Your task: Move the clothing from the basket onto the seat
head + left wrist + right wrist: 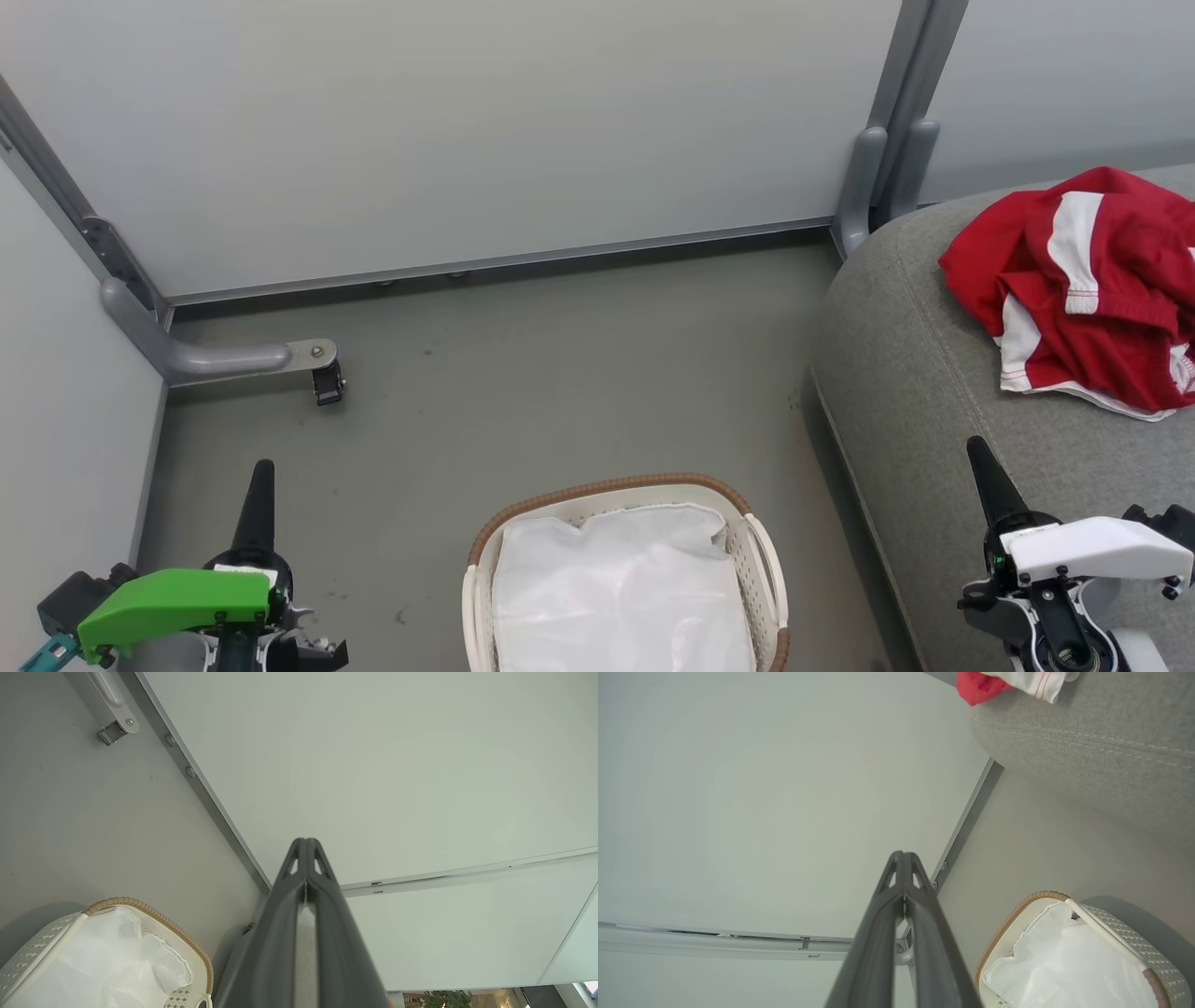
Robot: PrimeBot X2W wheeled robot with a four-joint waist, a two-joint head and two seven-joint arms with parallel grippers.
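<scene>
Grey floor (560, 373) bearing the basket (607, 487), grey seat (915, 392) bearing crumpled red clothing (1120, 317)

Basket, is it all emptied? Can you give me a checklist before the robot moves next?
1. No red clothes in the basket: ok, a white liner lies inside.
2. The clothing lies on the seat: ok.
3. Both garments in that pile: cannot tell, it is bunched up.
4. The left gripper shut and holding nothing: ok.
5. The right gripper shut and holding nothing: ok.
</scene>
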